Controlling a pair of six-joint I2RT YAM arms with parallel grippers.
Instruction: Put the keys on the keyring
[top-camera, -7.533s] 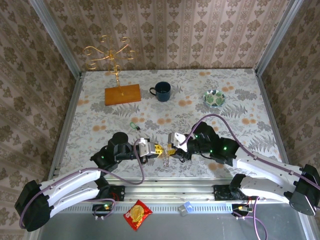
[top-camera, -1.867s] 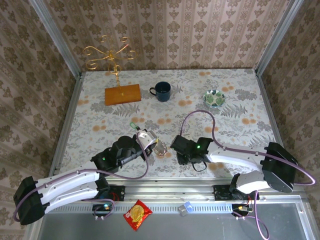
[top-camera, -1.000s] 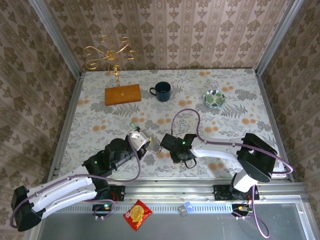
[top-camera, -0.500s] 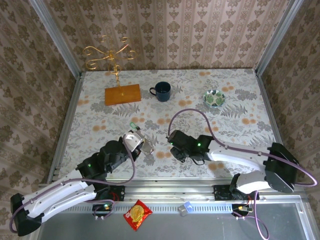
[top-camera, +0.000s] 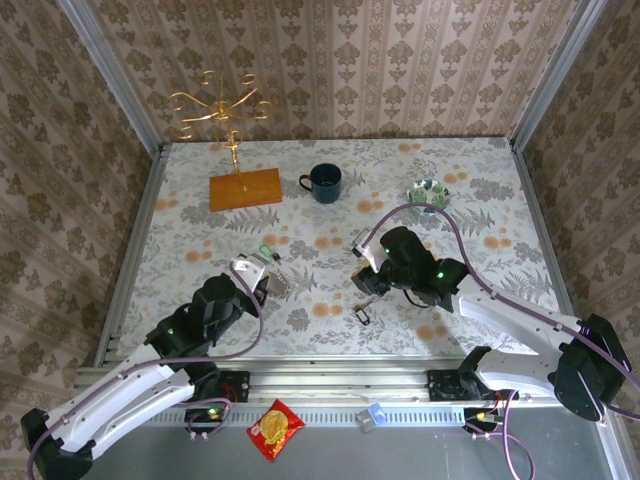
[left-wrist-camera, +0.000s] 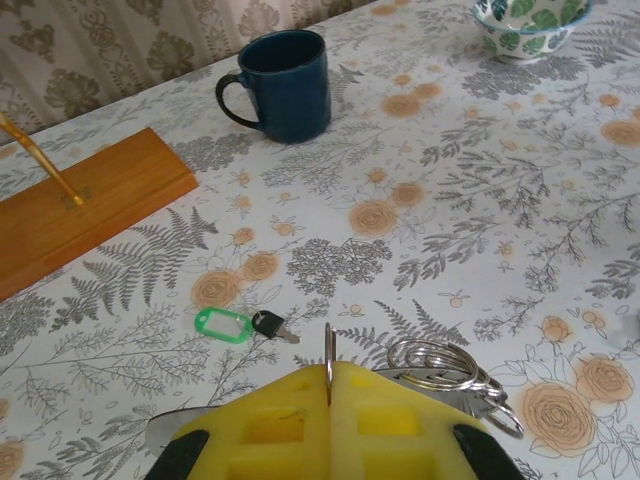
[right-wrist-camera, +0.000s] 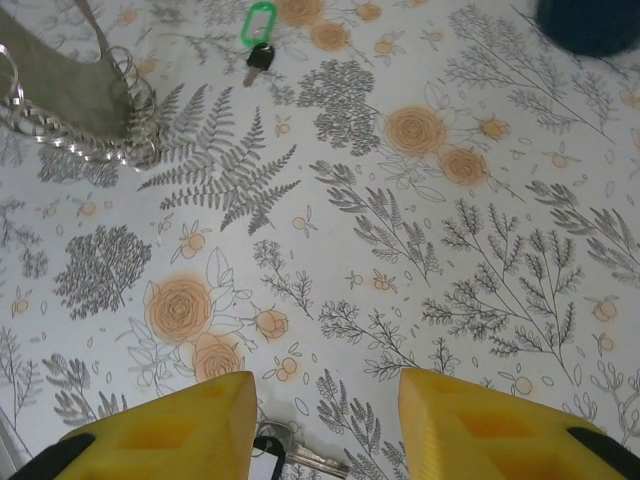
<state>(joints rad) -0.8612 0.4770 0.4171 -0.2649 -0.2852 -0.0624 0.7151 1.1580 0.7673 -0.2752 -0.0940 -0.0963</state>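
Just ahead of the left gripper (left-wrist-camera: 328, 380), its pads pressed together apparently on an edge of the keyring (left-wrist-camera: 440, 365), the green key (left-wrist-camera: 236, 325) lies loose, and another key (right-wrist-camera: 290, 452) lies below the spread right gripper (right-wrist-camera: 325, 405), so neither is threaded yet.

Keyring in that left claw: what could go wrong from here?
The left gripper pinches only a thin edge of the keyring, so the ring might twist or slip out. The right gripper hangs open over a small key lying flat on the table; it may skid across the key instead of lifting it.
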